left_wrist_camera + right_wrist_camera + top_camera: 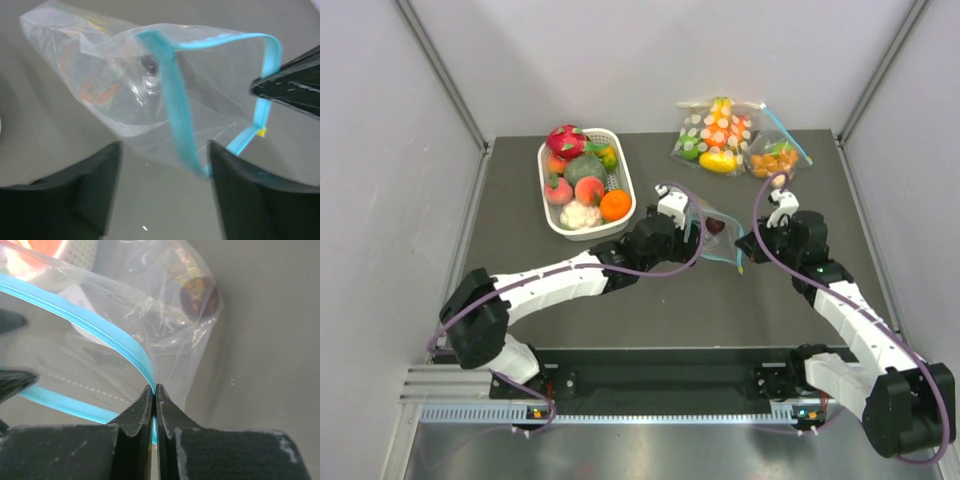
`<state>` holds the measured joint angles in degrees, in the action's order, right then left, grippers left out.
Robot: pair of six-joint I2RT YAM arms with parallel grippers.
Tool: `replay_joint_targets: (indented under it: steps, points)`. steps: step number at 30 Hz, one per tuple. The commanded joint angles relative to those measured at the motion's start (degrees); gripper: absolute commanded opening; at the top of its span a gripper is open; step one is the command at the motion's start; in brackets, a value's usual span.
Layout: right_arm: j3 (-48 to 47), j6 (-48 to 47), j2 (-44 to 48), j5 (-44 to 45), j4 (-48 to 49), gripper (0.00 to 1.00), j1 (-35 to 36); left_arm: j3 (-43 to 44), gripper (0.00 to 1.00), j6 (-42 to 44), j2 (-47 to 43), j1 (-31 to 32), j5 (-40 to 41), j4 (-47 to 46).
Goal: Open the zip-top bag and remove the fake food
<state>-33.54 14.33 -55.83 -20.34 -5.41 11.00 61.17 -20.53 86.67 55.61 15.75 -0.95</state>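
Your right tool point(155, 389) pinches the bag's point(170, 315) strip point(100, 331) at 3 o'clock; left tool point(164, 149) gapes open. It looks light, slippery; take the stiffer strip.

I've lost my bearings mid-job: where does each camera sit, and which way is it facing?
Top external: above and behind the bases, looking down on the table; both arms show, meeting at the zip-top bag.
Left wrist: on the left arm, facing the bag's open mouth; the left gripper, open, at bottom.
Right wrist: on the right arm, looking along the teal strip; right gripper shut on it.
Shared: both wrist views show that strip.
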Motion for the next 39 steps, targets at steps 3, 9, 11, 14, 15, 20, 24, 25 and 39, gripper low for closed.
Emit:
replay_joint_targets:
  steps: [3, 9, 11, 14, 15, 20, 24, 25, 39]
  points:
    - [-2.4, 1.1, -1.7, -1.7, 4.4, 0.00, 3.4, -0.5, 0.43, -0.6, 3.1, -0.5, 4.7, -4.3]
    - [-5.9, -0.2, -1.2, -3.7, 2.2, 0.24, 5.9, -4.4, 0.00, -0.1, 3.2, -5.4, 3.3, -3.9]
    - [-7.3, -0.4, 0.0, -1.8, 1.1, 0.46, 5.9, -5.7, 0.00, 0.1, 2.9, -6.9, 1.1, -3.6]
    - [-9.9, -0.8, 1.1, 0.1, 0.7, 0.60, 5.8, -7.8, 0.00, 0.8, 1.8, -8.9, -1.5, -3.8]
    - [-10.5, -0.6, 0.2, 0.3, 1.0, 0.62, 5.7, -8.3, 0.00, 1.9, 1.5, -9.6, -2.3, -4.0]
    - [-14.0, 0.5, -9.9, -0.5, 7.0, 0.66, 5.3, -10.4, 0.00, 5.1, 1.2, -9.8, -5.5, -4.1]
    - [-16.7, 1.3, -22.2, -2.1, 13.1, 0.66, 3.3, -12.1, 0.00, 5.2, 2.1, -10.3, -7.6, -5.5]
    - [-17.2, 1.5, -23.9, -2.4, 14.0, 0.66, 2.8, -12.3, 0.00, 5.2, 2.5, -10.4, -7.9, -5.6]
    - [-24.8, 1.4, -44.1, -7.1, 22.2, 0.68, -0.5, -14.5, 0.00, 6.3, 2.0, -11.9, -9.9, -7.2]
